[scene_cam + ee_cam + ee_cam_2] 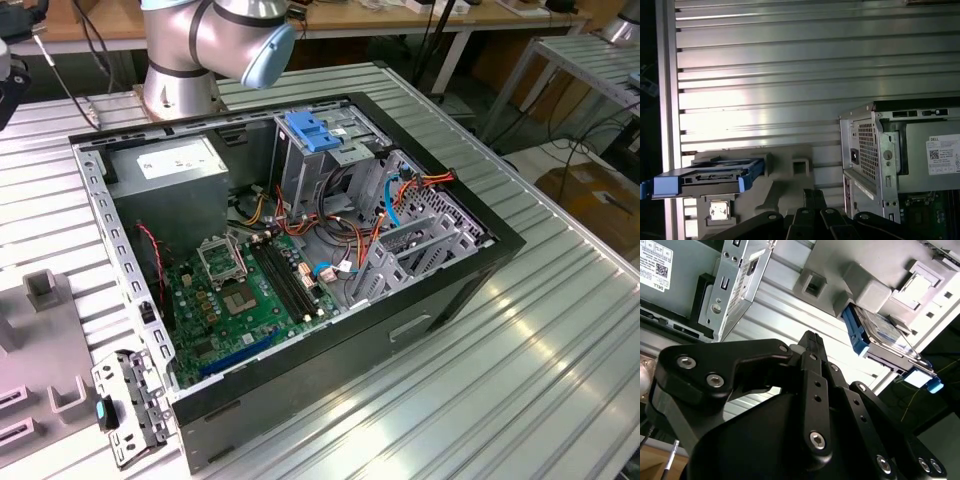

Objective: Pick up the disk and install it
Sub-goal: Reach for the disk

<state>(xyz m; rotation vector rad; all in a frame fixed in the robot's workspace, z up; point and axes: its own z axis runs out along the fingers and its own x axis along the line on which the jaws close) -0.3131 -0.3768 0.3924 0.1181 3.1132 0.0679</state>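
Ribbed aluminium formed the worktop [560,380] in the exterior view, and an open computer case [300,375] lay on it with its inside facing up. Inside it sat a green circuit board [250,300], a grey box with a white sticker [170,170] and a light-blue bracket [318,132] on top of the metal bays, with red, orange and blue wires running between them. The arm [215,40] rose from its base behind the case. In the second wrist view the black tool [810,337] hung in the foreground with its fingers drawn together and nothing between them. Beyond it the disk [880,332], with blue side rails, rested in a pale grey holder [865,285] on the worktop, well apart from the tool. The sticker-bearing box [660,270] showed at one corner of that picture. In the first wrist view the tool [812,197] again appeared closed and empty. The disk [710,176] stood upright in the grey holder [790,170] near the worktop's edge. The perforated end of the case [875,150] stood beside the holder with a gap of bare worktop [790,75] between them.
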